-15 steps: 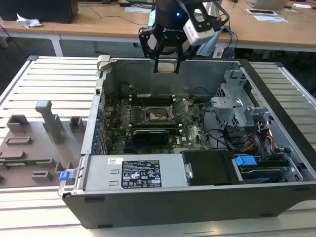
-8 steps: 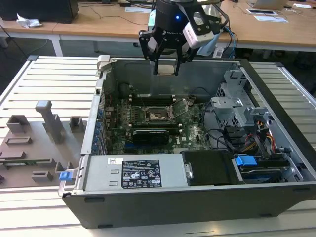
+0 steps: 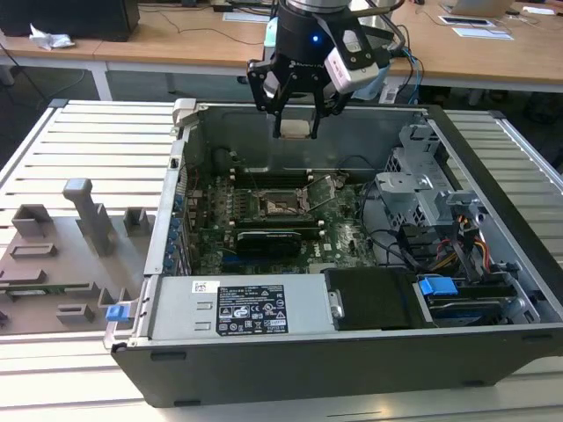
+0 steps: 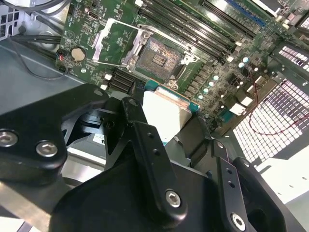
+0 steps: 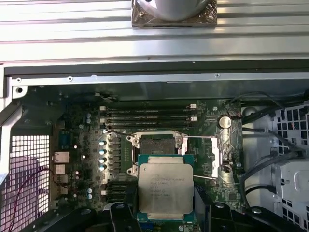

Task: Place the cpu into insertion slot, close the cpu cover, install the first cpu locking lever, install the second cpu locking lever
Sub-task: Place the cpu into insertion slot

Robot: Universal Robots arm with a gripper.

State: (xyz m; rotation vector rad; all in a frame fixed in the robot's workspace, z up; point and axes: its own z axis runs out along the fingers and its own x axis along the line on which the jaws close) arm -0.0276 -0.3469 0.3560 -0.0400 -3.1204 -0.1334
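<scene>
Silver cpu (image 5: 165, 186) pinched between fingers (image 4: 145, 145), above insertion slot (image 5: 155, 144).

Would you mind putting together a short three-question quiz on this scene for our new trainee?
1. True or false: the insertion slot is empty.
2. The cpu cover is: A) closed over the slot, B) swung open beside it.
3. Fill in: the gripper, above the open case, holds the ____.
Key: 1 true; 2 B; 3 cpu.
</scene>
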